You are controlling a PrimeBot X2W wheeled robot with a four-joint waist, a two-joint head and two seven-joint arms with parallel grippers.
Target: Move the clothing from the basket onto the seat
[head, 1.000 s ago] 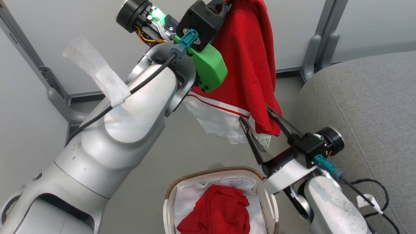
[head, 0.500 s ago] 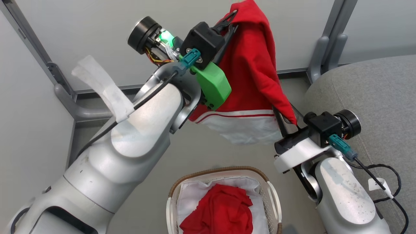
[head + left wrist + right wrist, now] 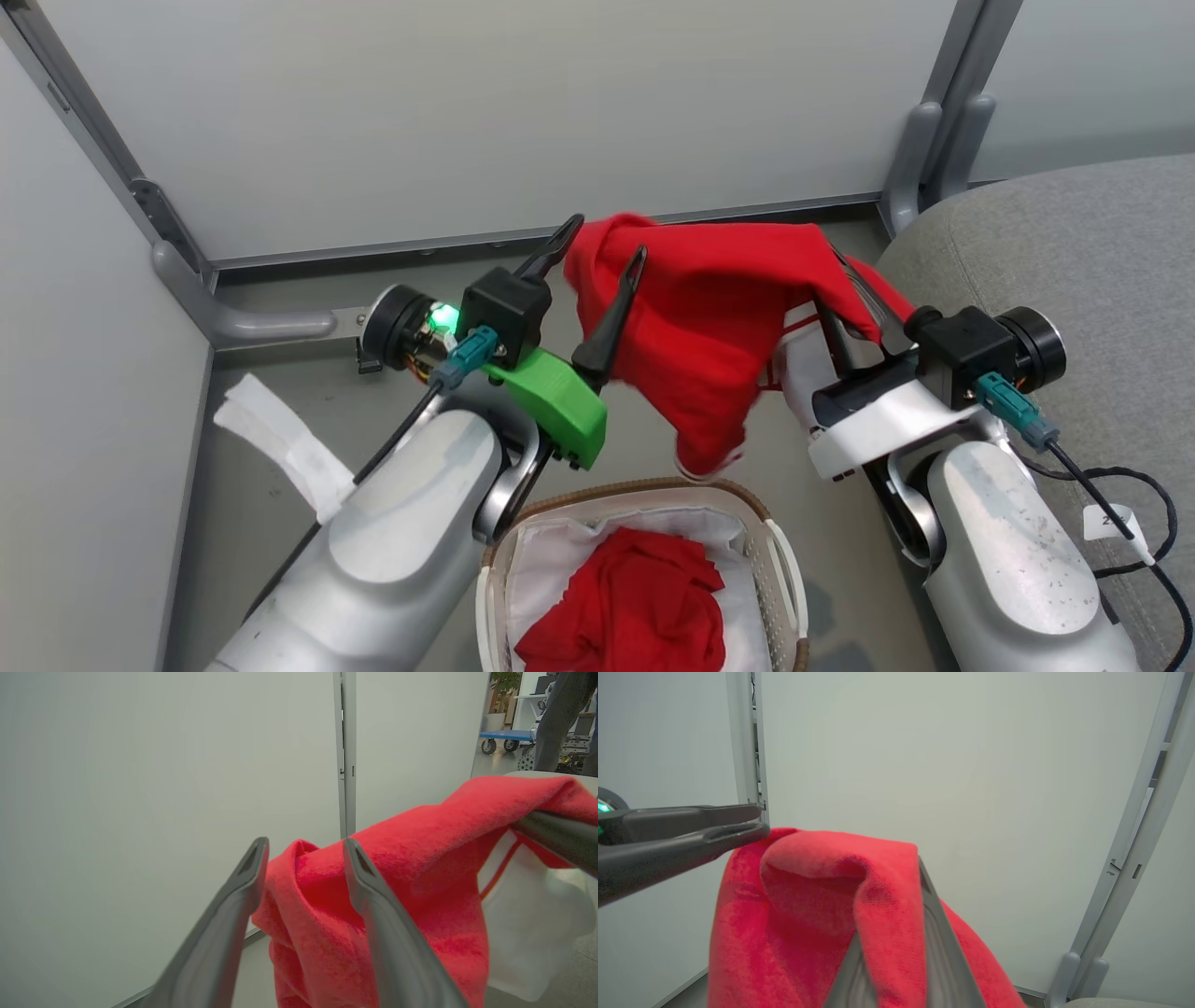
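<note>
Head view.

Left gripper (image 3: 599,254): jaws released, the two long dark fingers spread apart. One end of the soft bright red garment with white stripe trim and white lining (image 3: 709,317) sits in the gap and lies against the inner finger, not pinched. The left wrist view agrees: fingers (image 3: 373,914) wide apart, red cloth bunched between and behind them.

Right gripper (image 3: 845,280): jaws clenched on the other end of the same garment, fingertips buried under the cloth. In the right wrist view, red fabric is wrapped over the closed fingers (image 3: 941,942) and pinched between them.

The garment is in the air, slung across between the two grippers. A lobe of it sags down towards the basket rim. The white lining (image 3: 794,373) shows just beside the right gripper.

Oval cream-white perforated plastic basket with a brown woven rim band (image 3: 644,487): lower middle, on the grey floor (image 3: 840,560), below the slung garment. Inside it is a second red garment (image 3: 625,607), crumpled, lying on a thin white liner sheet (image 3: 551,560).

Large grey woven-fabric seat cushion (image 3: 1074,243): at the right, just beyond the right gripper. Whether the red edge nearest it touches the cushion, I cannot tell.
</note>
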